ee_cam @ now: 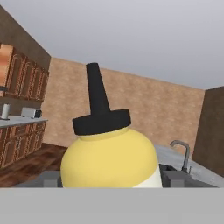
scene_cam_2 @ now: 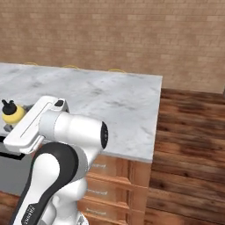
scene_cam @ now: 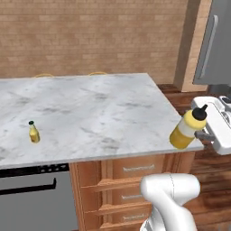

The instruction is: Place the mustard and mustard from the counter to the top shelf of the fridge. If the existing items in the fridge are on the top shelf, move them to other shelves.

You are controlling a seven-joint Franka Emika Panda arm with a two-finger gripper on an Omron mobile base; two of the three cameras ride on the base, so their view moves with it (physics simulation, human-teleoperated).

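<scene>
Yellow black-capped squat mustard (scene_cam: 186, 129), seemingly orange-tinted slim mustard (scene_cam: 34, 133), white-grey veined counter (scene_cam: 90, 113)

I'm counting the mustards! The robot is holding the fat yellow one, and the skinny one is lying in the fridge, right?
Not quite. The gripper does hold the fat yellow mustard, but the left base view shows the skinny mustard standing on the counter, not in the fridge.

We find ourselves in a rendered domestic kitchen. A marble-topped counter (scene_cam: 90, 113) stands on brown wooden drawer fronts (scene_cam: 135, 180), with a dark built-in appliance (scene_cam: 31, 198) beside them. We note a brick wall (scene_cam: 90, 36), plank flooring (scene_cam_2: 189, 154), a grey fridge door with handle (scene_cam: 214, 40), a sink faucet (ee_cam: 181, 153), and wall cabinets (ee_cam: 22, 74).
</scene>
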